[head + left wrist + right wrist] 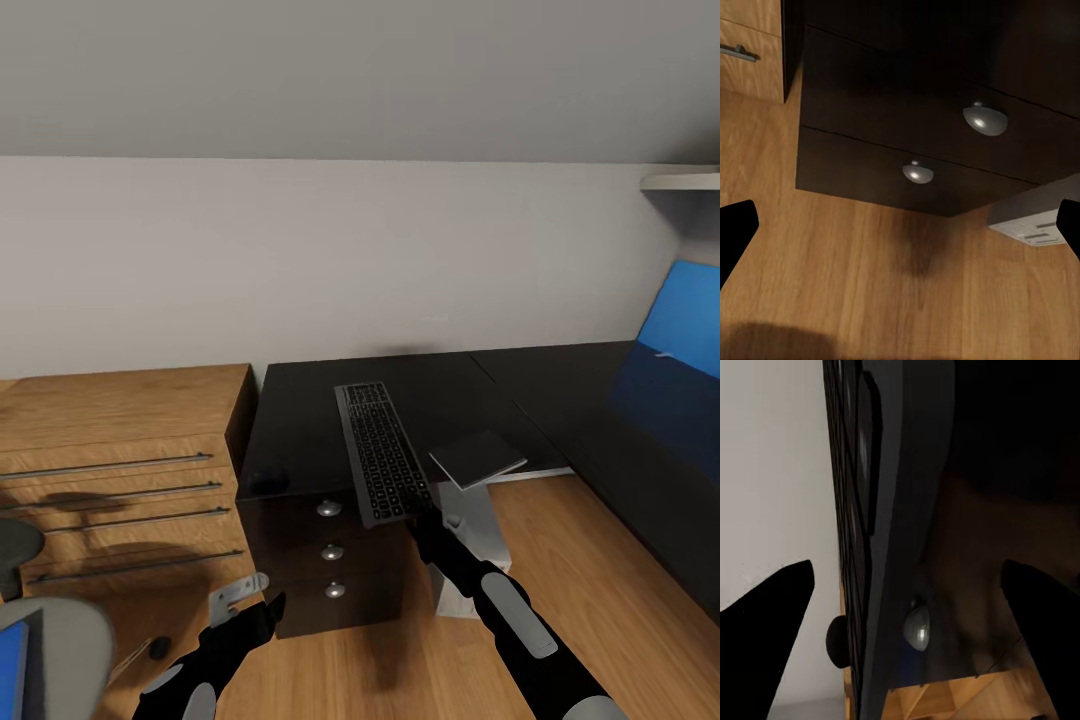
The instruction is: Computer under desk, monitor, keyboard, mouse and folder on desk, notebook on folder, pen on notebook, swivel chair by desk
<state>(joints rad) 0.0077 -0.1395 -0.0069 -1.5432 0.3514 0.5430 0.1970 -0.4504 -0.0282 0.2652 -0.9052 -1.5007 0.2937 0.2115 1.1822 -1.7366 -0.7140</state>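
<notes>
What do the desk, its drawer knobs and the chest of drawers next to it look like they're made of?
The desk looks like dark, glossy laminate or lacquered board: its top shows faint reflections. The drawer knobs look like brushed or polished metal, silvery with bright highlights. The chest of drawers looks like light wood or veneer with visible grain and thin metal bar handles.

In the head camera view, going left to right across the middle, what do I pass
Wooden dresser → black mouse on the desk → keyboard → computer → blue screen-like panel at the right edge.
</notes>
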